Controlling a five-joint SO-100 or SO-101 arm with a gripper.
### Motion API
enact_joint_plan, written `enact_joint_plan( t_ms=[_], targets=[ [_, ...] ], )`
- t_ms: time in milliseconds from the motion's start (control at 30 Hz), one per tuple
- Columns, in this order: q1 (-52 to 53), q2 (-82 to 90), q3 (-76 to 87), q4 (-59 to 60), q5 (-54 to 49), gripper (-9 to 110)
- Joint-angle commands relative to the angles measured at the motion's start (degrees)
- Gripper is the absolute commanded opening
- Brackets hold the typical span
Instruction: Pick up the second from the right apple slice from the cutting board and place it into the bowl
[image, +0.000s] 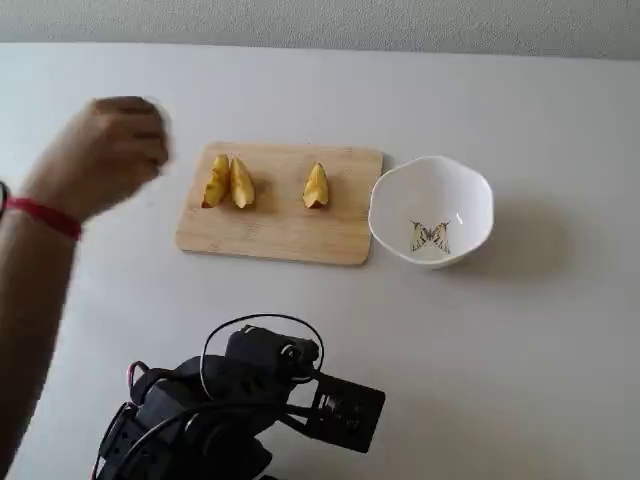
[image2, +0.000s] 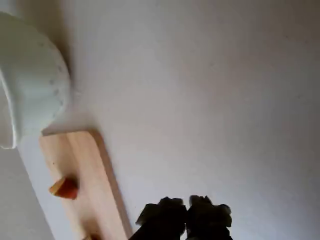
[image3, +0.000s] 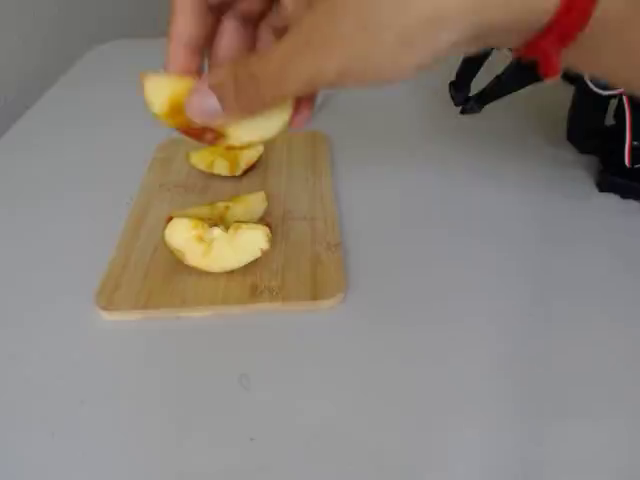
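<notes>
The robot arm (image: 230, 400) is seen at the bottom of a fixed view, gripper (image2: 186, 210) fingers pressed together, empty. On the pale grey table (image: 520, 360), three apple slices (image: 241, 184) lie on the cutting board (image: 280, 235), the bowl (image: 431, 210) just right. A hand (image3: 250, 50) holds a slice above.

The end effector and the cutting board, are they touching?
Apart. A fixed view shows the end effector near the bottom edge, with bare table between it and the cutting board.

The robot's hand (image2: 186, 202) hangs low with jaws together, the arm folded back.
</notes>
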Motion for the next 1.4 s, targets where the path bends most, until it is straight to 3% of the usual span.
enact_joint_plan(
  t_ms=[0,1067,1367],
  targets=[
    [0.4,-0.3,0.1,-0.5,0.4,0],
    [0.4,-0.3,0.1,-0.5,0.4,0],
    [-6.9,-0.2,0.1,-0.5,-6.8,0]
  ],
)
